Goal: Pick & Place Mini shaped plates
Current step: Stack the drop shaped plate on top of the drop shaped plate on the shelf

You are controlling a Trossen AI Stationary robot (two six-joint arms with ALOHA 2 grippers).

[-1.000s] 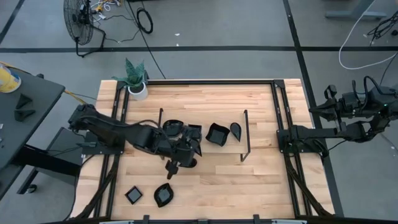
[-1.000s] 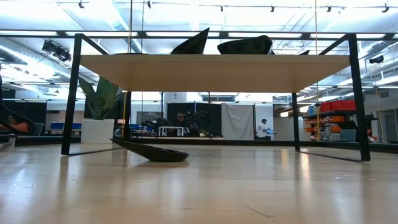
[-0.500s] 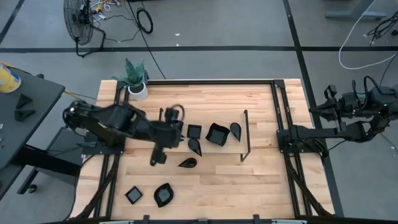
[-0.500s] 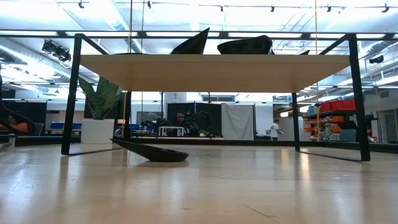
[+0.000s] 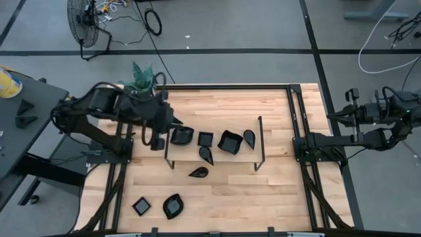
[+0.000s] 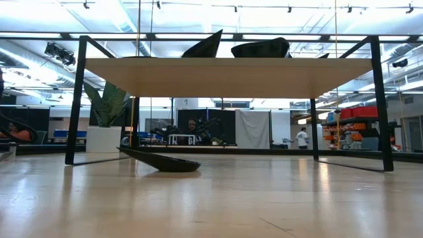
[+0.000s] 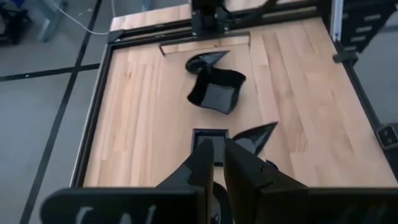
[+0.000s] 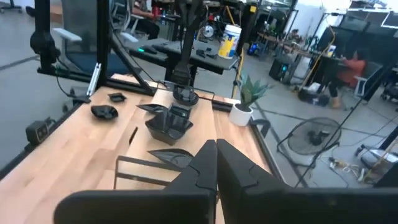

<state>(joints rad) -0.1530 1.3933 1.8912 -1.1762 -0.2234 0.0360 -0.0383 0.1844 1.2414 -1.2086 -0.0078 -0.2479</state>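
Several glossy black mini plates lie in a row inside the thin wire frame: a wavy one, a small square, a teardrop, a deeper square and another teardrop. One teardrop lies flat on the wood nearer me, also in the low view. A square and a leaf plate sit at the near-left corner. My left gripper hovers by the frame's left end, open by a narrow gap and holding nothing. My right gripper waits off the table's right edge, shut.
A white pot with a green plant stands at the far-left corner, close behind my left arm. Black rails run along the table's left and right sides. Bare wood lies near and right of the frame. In the low view the frame carries a raised flat top.
My left gripper has drawn back from the table's middle, just near of the frame, toward the left and far edges, rising as it went. The teardrop plate it stood over now shows uncovered, lying on the wood. No plate has moved.
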